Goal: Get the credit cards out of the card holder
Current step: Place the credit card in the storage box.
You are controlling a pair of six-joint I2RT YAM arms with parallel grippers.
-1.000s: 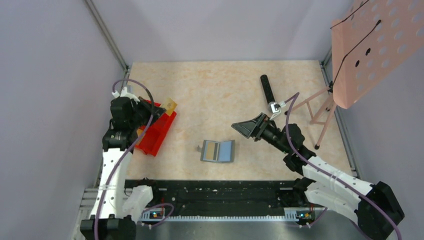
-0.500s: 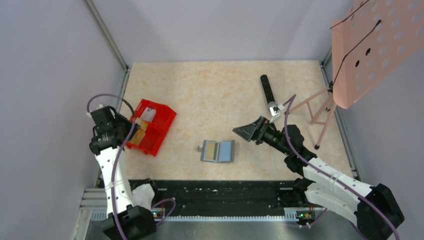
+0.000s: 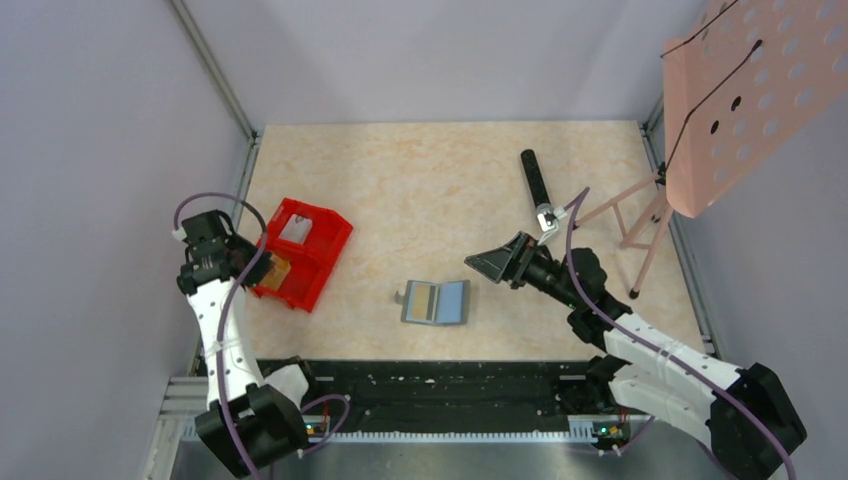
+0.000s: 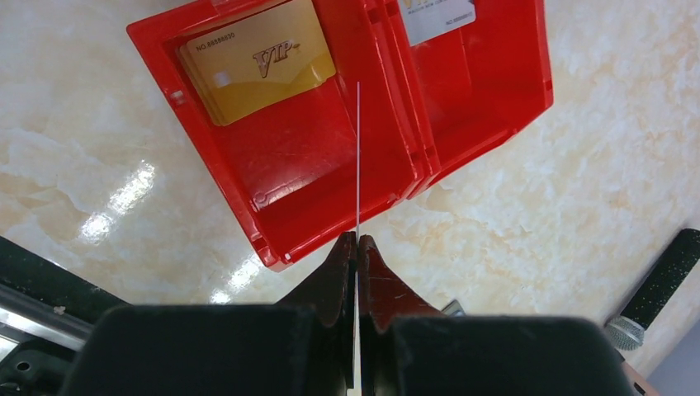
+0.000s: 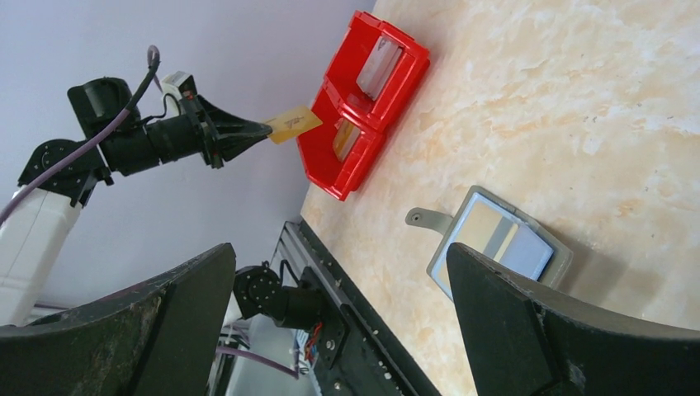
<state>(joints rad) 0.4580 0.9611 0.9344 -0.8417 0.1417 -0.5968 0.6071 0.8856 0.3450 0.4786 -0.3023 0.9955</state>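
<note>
card holder [image 3: 436, 301] lies open just left of the spread right gripper [image 3: 489, 262]; far left of it, left gripper [image 5: 262, 129] pinches a gold card [image 5: 293, 124].

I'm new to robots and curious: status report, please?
Left gripper shut on a gold card at the bin. Right gripper open, right of the holder. Holder open, a tan card seemingly inside. Nothing blocking it.

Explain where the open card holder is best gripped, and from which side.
Probably its right edge, reached low from the right by the open right gripper. The card holder lies flat and open, so only an edge offers a pinch, and that edge faces the gripper with nothing between.
</note>
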